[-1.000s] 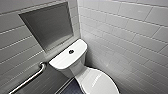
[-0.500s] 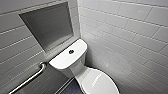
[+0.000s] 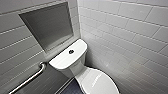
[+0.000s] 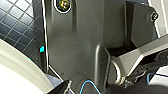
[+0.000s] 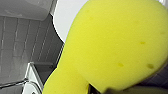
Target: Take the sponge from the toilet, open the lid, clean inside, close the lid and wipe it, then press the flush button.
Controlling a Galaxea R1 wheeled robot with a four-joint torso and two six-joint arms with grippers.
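Observation:
The white toilet (image 3: 80,73) stands in the corner with its oval lid (image 3: 101,82) down. On the flat tank cover (image 3: 61,60) sits the small round dark flush button (image 3: 71,51). The bright yellow sponge (image 5: 112,50) looms very close in the right wrist view, and my right gripper (image 5: 110,90) is shut on its lower edge. Behind the sponge a white part of the toilet (image 5: 65,17) shows. In the left wrist view a curved white piece of the toilet (image 4: 17,71) lies over the dark tiled floor (image 4: 15,22); my left gripper is open and holds nothing.
A metal grab bar (image 3: 30,78) runs along the grey tiled wall left of the toilet. Above the tank is a square flat grey panel. A white tiled wall (image 3: 130,40) closes in tightly on the right.

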